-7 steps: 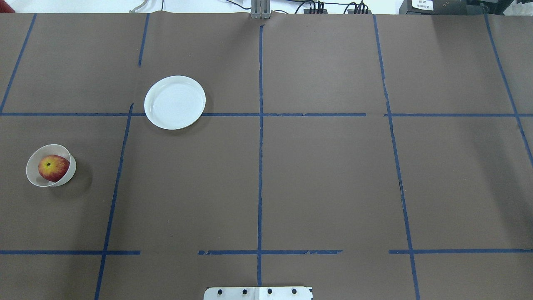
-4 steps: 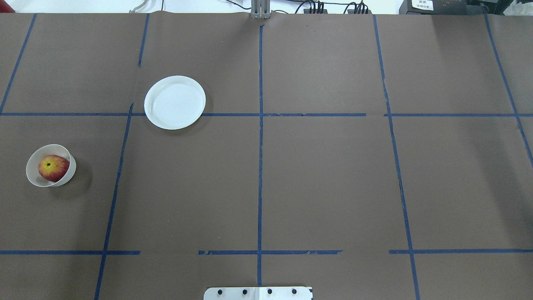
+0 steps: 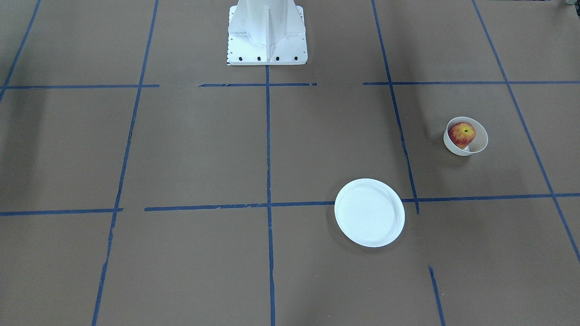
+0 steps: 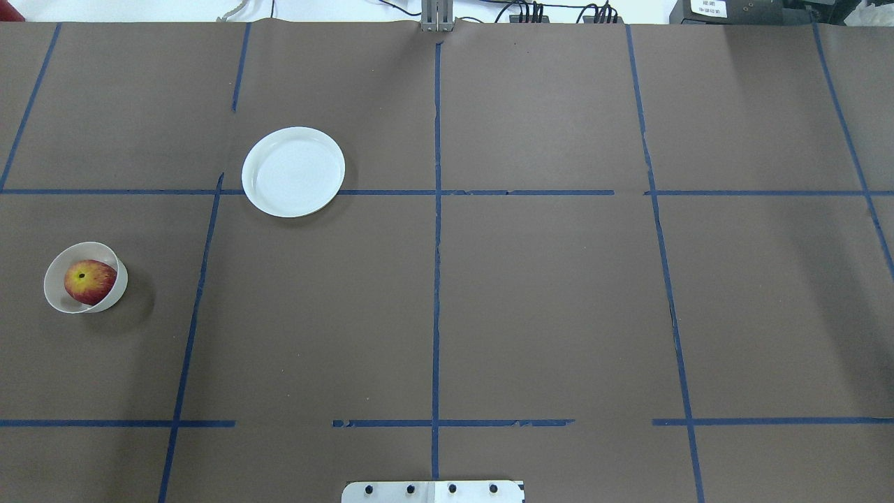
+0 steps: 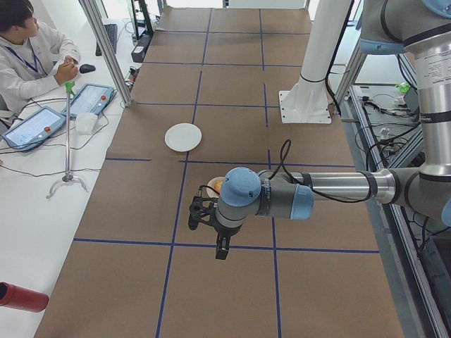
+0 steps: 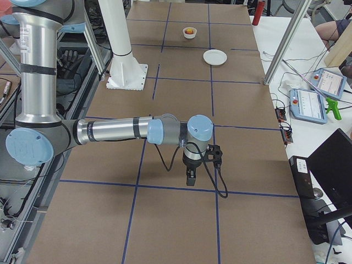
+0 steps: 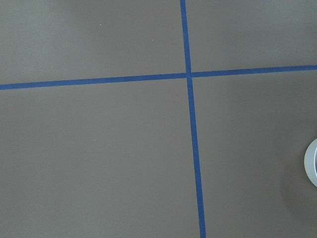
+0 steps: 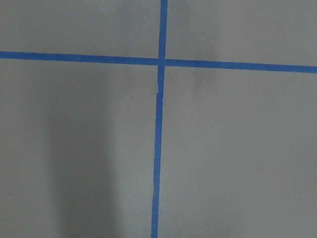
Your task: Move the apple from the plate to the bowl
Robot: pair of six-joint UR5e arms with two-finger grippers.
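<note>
The red and yellow apple (image 4: 89, 281) sits inside the small cream-white bowl (image 4: 117, 291) at the table's left side; both also show in the front view, apple (image 3: 461, 134) and bowl (image 3: 479, 140). The flat white plate (image 4: 293, 172) lies bare further back and to the right, apart from the bowl, and shows in the front view (image 3: 369, 213). My left gripper (image 5: 220, 250) hangs over the table near the bowl. My right gripper (image 6: 190, 179) hangs over the table's far right part. Both show only in the side views, so I cannot tell whether they are open or shut.
The robot's white base (image 3: 267, 31) stands at the table's near middle edge. Blue tape lines mark the brown table in a grid. An operator (image 5: 28, 56) sits beyond the far edge with tablets (image 5: 88, 98) and a red bottle (image 5: 21, 297).
</note>
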